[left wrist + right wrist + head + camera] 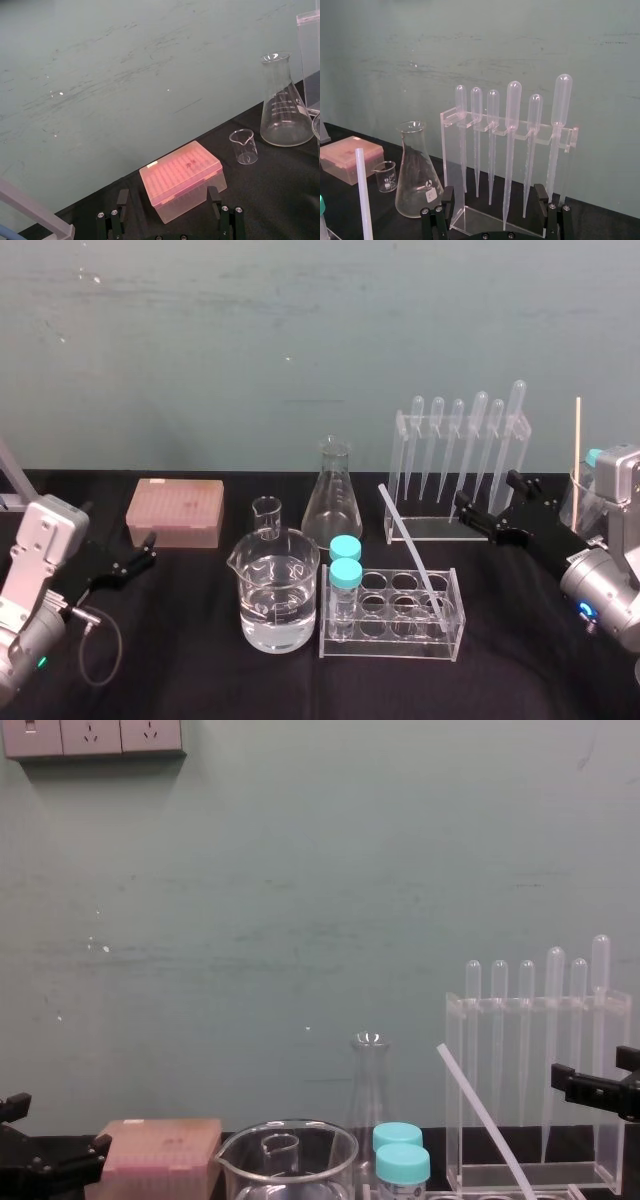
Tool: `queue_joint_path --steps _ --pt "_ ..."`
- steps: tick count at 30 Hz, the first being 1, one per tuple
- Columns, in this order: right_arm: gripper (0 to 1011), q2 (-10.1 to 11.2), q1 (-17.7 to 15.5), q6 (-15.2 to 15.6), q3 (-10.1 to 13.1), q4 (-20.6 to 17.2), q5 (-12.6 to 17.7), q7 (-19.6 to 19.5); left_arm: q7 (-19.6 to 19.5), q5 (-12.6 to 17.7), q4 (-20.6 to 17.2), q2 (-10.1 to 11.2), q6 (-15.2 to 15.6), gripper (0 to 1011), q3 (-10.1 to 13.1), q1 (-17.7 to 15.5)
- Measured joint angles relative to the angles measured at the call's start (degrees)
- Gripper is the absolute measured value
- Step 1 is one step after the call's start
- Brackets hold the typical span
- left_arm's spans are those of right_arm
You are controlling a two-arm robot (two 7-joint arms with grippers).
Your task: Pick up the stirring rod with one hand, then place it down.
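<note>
Fig. Bench layout; all places given rel. to the rack.

Table (pixel 200 680): black, carries everything.

Stand (pixel 425 527): clear, behind the rack and to its right, w/ six pipettes (pixel 458 445) hanging bulb-up.

Rack (pixel 390 650): clear, rows of round holes, centre of table.

Beaker (pixel 278 600): just left of the rack, part-filled w/ clear liquid.

Flask (pixel 333 500): conical, behind the rack's left end.

Box (pixel 175 512): pink, well left of the rack and farther back.

R gripper (pixel 485 492): behind the rack's right end, level w/ the stand; wrist view shows the jaws spread wide, nothing between them, stand straight ahead.

L gripper (pixel 148 550): well left of the rack, beyond the beaker, just in front of the box; jaws likewise wide apart and empty.

Rod (pixel 412 555): translucent white, lower end in a hole near the rack's front-right corner, leaning up and back toward the left; apart from both grippers.

Vials (pixel 345 575): two, teal caps, upright in the rack's left end.

Small beaker (pixel 267 517): empty, behind the rack's left side, between box and flask.
</note>
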Motion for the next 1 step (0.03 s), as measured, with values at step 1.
queue_joint_path --steps 1 --pt "1003 0.0 0.0 0.0 0.0 0.0 0.0 0.0 0.0 0.0 0.0 0.0 0.0 1000 0.0 0.0"
